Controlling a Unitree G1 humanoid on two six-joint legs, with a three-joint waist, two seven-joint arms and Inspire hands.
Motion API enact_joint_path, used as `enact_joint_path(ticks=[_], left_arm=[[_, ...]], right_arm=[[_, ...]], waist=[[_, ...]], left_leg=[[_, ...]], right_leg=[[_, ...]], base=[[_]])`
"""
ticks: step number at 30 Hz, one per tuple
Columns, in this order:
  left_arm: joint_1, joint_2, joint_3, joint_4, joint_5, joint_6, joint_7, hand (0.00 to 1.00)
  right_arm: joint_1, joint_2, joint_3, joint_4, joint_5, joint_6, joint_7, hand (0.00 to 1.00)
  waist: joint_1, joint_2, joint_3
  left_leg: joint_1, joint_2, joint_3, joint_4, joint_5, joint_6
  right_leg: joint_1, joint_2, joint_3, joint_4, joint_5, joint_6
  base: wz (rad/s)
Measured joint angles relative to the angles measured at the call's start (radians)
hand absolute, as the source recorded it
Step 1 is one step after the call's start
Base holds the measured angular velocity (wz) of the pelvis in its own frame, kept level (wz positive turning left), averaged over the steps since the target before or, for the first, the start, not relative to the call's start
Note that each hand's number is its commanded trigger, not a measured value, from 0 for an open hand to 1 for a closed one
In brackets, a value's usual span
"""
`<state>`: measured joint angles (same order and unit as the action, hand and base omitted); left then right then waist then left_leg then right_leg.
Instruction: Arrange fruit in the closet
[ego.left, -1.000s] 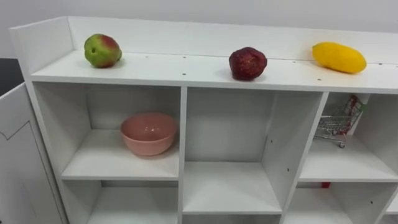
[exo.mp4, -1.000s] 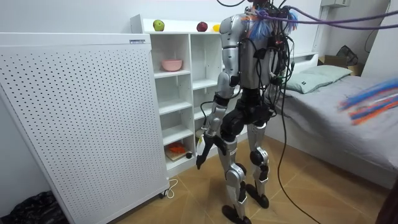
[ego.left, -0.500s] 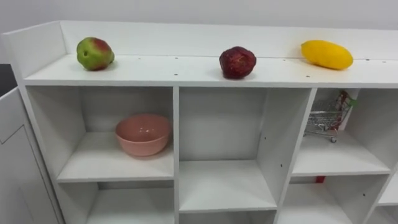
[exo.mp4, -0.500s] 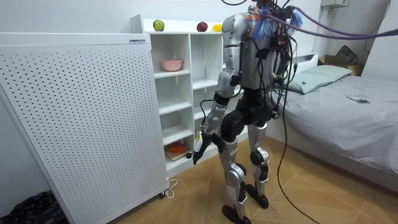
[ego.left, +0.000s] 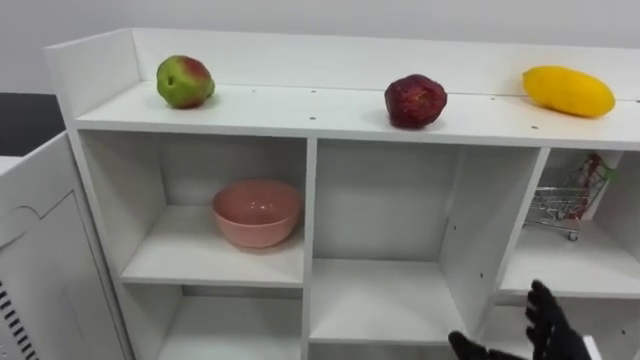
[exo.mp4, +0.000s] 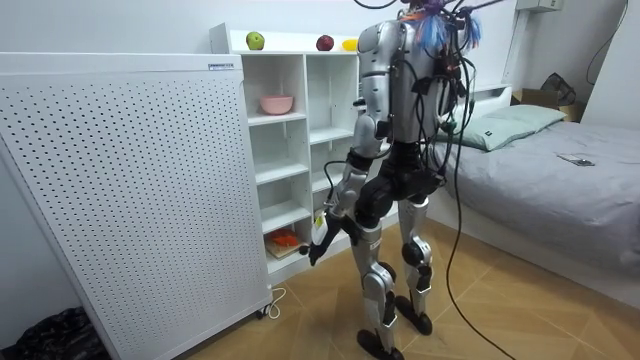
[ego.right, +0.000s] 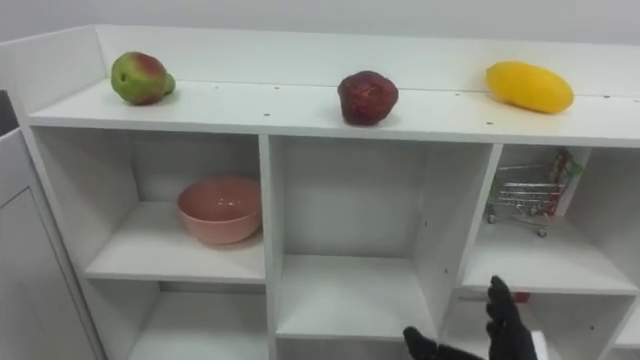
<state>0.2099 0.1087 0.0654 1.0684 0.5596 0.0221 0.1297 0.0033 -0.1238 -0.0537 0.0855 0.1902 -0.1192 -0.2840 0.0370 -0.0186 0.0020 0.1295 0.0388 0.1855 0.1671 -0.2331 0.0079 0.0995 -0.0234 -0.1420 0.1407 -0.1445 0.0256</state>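
Left eye view, nearest thing first: my right hand (ego.left: 545, 325) sat in the bottom right corner, fingers spread and holding nothing, low in front of the closet (ego.left: 310, 200). In the room view the left hand (exo.mp4: 318, 245) hung by the thigh (how open it was I could not tell).

Further in, a pink bowl (ego.left: 256, 213) stood in the left compartment and a little wire cart (ego.left: 563, 205) in the right one. Farthest off, on the top board, the fruit lay well apart: a green-and-red fruit (ego.left: 184, 81) at the left, a dark red fruit (ego.left: 415, 101) in the middle, a yellow fruit (ego.left: 568, 91) at the right. None of it was in a hand.

My worry was the reach upward. That board had a rail behind but no lip in front, so a clumsy touch from below could roll a round fruit off the edge. A hand rising close to the shelves could also catch the board's front edge. Carrying fruit down to the bowl risked clipping an upright.
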Motion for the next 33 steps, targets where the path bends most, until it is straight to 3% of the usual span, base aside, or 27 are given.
enact_joint_path(ticks=[6, 9, 12, 16, 19, 22, 30, 33], left_arm=[[0.013, -0.002, -0.012, 0.005, 0.001, -0.001, -0.002, 0.0], [0.014, -0.002, -0.012, 0.008, 0.001, -0.001, -0.004, 0.0], [0.019, -0.001, -0.013, -0.002, 0.003, 0.0, -0.016, 0.0], [0.026, 0.0, -0.032, -0.021, 0.003, 0.002, -0.026, 0.0], [0.022, 0.006, -0.038, -0.021, 0.003, 0.002, -0.026, 0.0], [0.017, 0.016, -0.05, -0.021, 0.004, 0.002, -0.03, 0.0], [0.014, 0.023, -0.047, -0.063, 0.047, 0.022, -0.07, 0.0], [0.004, 0.022, -0.043, -0.076, 0.069, 0.022, -0.075, 0.0]], right_arm=[[-0.004, -0.006, 0.0, -0.148, 0.001, -0.045, -0.01, 0.0], [-0.049, -0.011, 0.0, -0.154, 0.0, -0.045, -0.011, 0.0], [-0.118, -0.05, 0.0, -0.154, 0.0, -0.045, -0.011, 0.0], [-0.18, -0.068, 0.001, -0.154, 0.001, -0.044, -0.022, 0.0], [-0.235, -0.068, -0.001, -0.154, -0.018, -0.044, -0.034, 0.0], [-0.271, -0.072, -0.006, -0.154, -0.044, -0.044, -0.044, 0.0], [-0.279, -0.075, -0.01, -0.154, -0.066, -0.033, -0.05, 0.0], [-0.34, -0.076, -0.008, -0.146, -0.078, -0.033, -0.051, 0.0]], waist=[[-0.001, 0.007, -0.002], [0.0, 0.008, -0.0022], [0.0, 0.008, -0.0024], [0.004, 0.006, -0.003], [0.0, -0.003, -0.0003], [0.0, -0.012, -0.0029], [0.017, -0.031, 0.0028], [0.028, -0.033, 0.0032]], left_leg=[[-0.007, 0.0, -0.003, 0.0, 0.0, 0.001], [-0.006, 0.0, -0.003, 0.0, 0.001, 0.001], [-0.006, -0.001, -0.003, 0.003, 0.001, 0.001], [-0.003, 0.0, -0.004, 0.006, 0.002, 0.0], [-0.008, 0.0, -0.017, 0.006, 0.002, 0.0], [-0.014, 0.0, -0.028, 0.008, 0.002, 0.0], [-0.023, -0.001, -0.038, 0.017, 0.003, 0.002], [-0.033, -0.001, -0.052, 0.018, 0.006, 0.003]], right_leg=[[-0.003, -0.002, 0.0, 0.012, 0.0, 0.0], [-0.004, -0.001, 0.001, 0.014, 0.002, -0.003], [-0.005, 0.0, 0.001, 0.014, 0.002, -0.004], [-0.003, 0.002, 0.001, 0.015, 0.002, -0.004], [-0.003, 0.002, -0.011, 0.014, 0.002, -0.004], [-0.004, 0.002, -0.01, 0.011, 0.002, -0.004], [-0.003, -0.003, -0.025, 0.011, 0.002, -0.004], [-0.01, -0.004, -0.027, 0.012, 0.002, -0.004]], base=[[0.0], [-0.03], [0.0], [0.0], [0.12], [0.12], [0.03], [0.0]])
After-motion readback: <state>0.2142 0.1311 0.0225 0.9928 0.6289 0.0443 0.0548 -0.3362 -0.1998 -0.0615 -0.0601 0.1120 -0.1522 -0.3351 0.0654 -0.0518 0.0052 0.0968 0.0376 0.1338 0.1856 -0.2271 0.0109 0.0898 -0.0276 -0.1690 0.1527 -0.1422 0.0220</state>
